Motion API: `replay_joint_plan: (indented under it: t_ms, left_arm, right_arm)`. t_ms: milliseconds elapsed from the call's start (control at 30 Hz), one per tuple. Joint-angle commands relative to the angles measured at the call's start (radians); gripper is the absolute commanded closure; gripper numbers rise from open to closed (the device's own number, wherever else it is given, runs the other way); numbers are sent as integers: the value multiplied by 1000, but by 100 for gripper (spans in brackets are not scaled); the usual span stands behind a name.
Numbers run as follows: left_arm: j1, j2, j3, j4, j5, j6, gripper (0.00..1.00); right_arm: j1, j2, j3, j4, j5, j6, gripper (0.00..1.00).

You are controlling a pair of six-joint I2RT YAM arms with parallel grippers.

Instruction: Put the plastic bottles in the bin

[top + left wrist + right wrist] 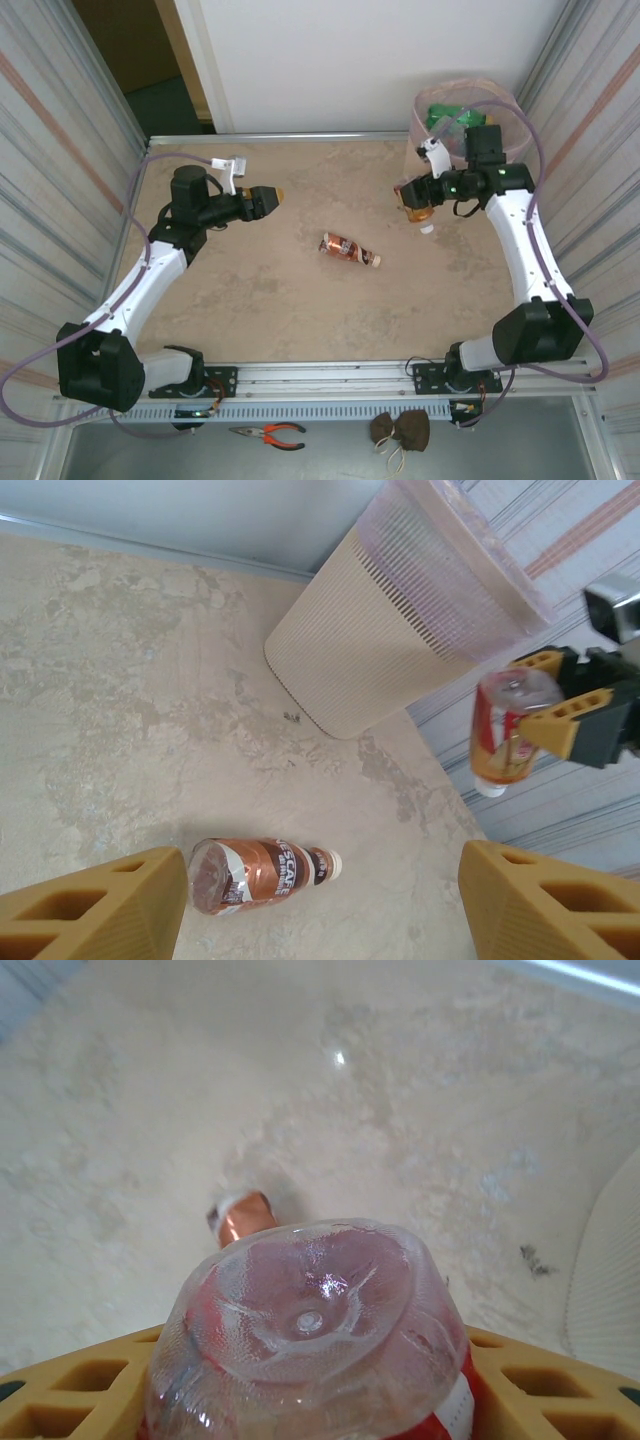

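The right gripper (pixel 412 197) is clamping a red-labelled bottle (pixel 310 1340) between its orange pads. It is gripping high on the body near the clear moulded base, so the white cap is hanging straight down below the fingers. The bottle is hanging in the air over the bench (pixel 250 290), touching nothing else.

Just beyond the gripper and to its right the bin (pixel 380 650) is standing, with green bottles (pixel 445 118) already lying inside it. The step in hand looks like the carry to the bin. To do it well, the arm should be rising until the dangling cap is clearing the rim, not only the fingers. The gripper should then be travelling over the middle of the opening before the jaws are parting. Letting go too near the lattice wall is risking a bounce back onto the bench. The grip looks square on the bottle, so nothing is calling for a re-grasp.

Below and to the left of this gripper a brown bottle (pixel 262 873) is lying on its side on the bench, waiting its turn. Well apart on the far left, the left gripper (pixel 272 195) is hovering with its jaws standing apart and nothing between them, facing that brown bottle.

On the brown label the letters "SCAFE" are showing, probably Nescafé. The red label is carrying white print, too blurred for reading.
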Motion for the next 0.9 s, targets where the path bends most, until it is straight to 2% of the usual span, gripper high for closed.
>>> replay_joint_plan:
  t_ms: [0, 167, 433, 567, 733, 867]
  left_arm:
    - [8, 6, 28, 15, 23, 10, 28]
    - [8, 7, 27, 23, 28, 8, 28]
    - [8, 12, 23, 29, 27, 10, 28]
    - [11, 22, 30, 30, 29, 12, 28]
    - [18, 43, 49, 26, 36, 21, 28]
    - [25, 64, 59, 28, 41, 23, 28]
  right_arm:
    - [-58, -44, 81, 26, -109, 135, 44]
    - [-165, -45, 184, 129, -163, 290, 46]
    - [-335, 63, 365, 264, -146, 444, 48]
    - [-382, 154, 475, 266, -65, 416, 49]
    - [-388, 264, 569, 232, 116, 246, 49]
    - [-387, 337, 598, 251, 184, 132, 49]
